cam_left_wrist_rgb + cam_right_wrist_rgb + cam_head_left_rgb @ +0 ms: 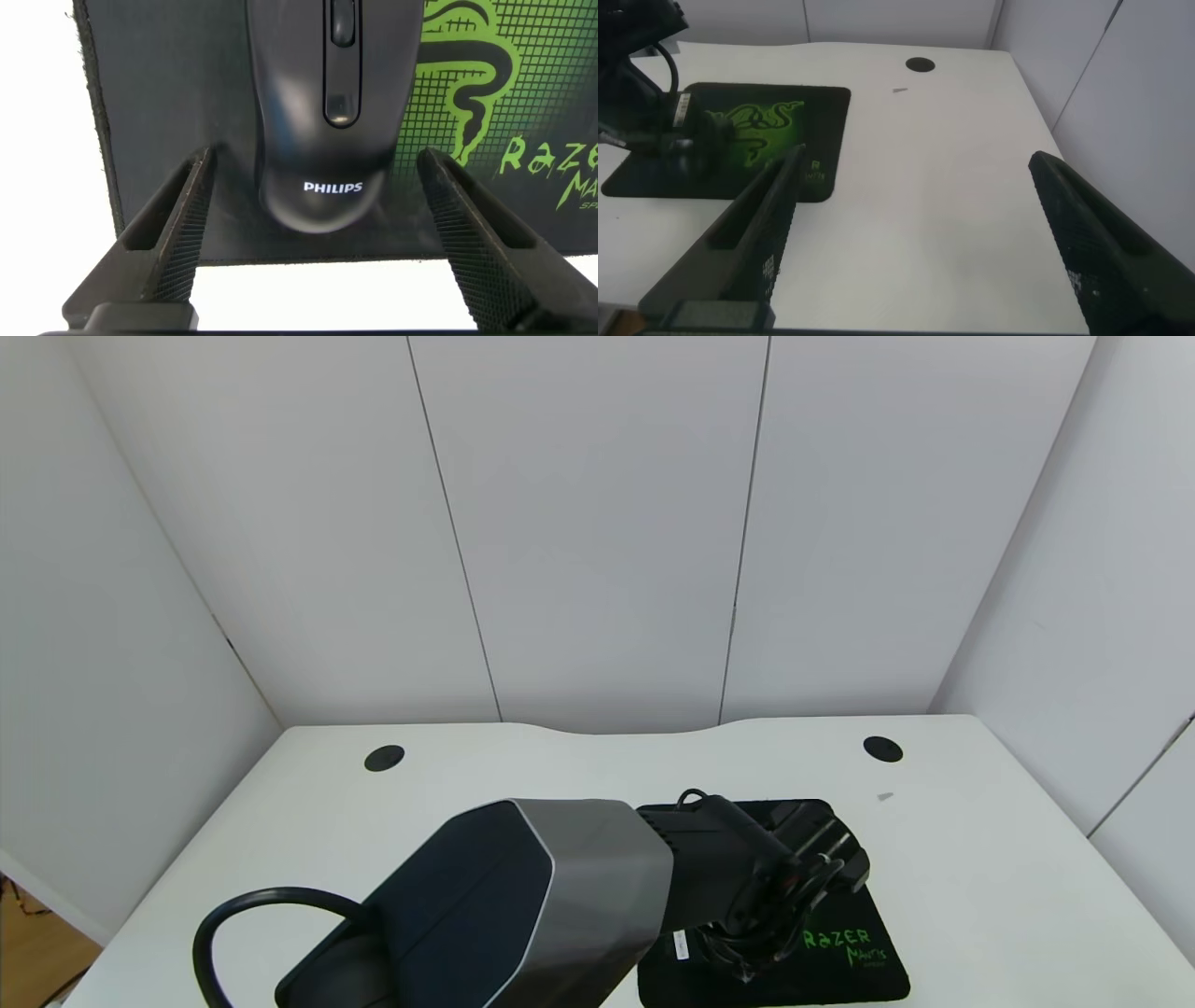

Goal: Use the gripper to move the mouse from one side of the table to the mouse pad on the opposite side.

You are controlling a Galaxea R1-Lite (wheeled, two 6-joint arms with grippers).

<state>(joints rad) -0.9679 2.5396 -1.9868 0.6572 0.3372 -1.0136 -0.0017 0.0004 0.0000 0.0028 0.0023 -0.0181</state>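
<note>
The glossy black mouse (322, 112) with white "PHILIPS" lettering lies on the black mouse pad (159, 112), close to the pad's edge. My left gripper (316, 159) is open, with one finger on each side of the mouse's back end and a gap between each finger and the mouse. In the head view my left arm reaches across to the pad (840, 971) on the right side of the white table (980, 859), and the left gripper (822, 859) hides the mouse. My right gripper (915, 173) is open and empty above bare table to the right of the pad (822, 112).
Two round black cable holes (384, 758) (882, 749) sit near the table's curved back edge. A small grey speck (885, 796) lies to the right of the pad. White partition walls enclose the table on three sides.
</note>
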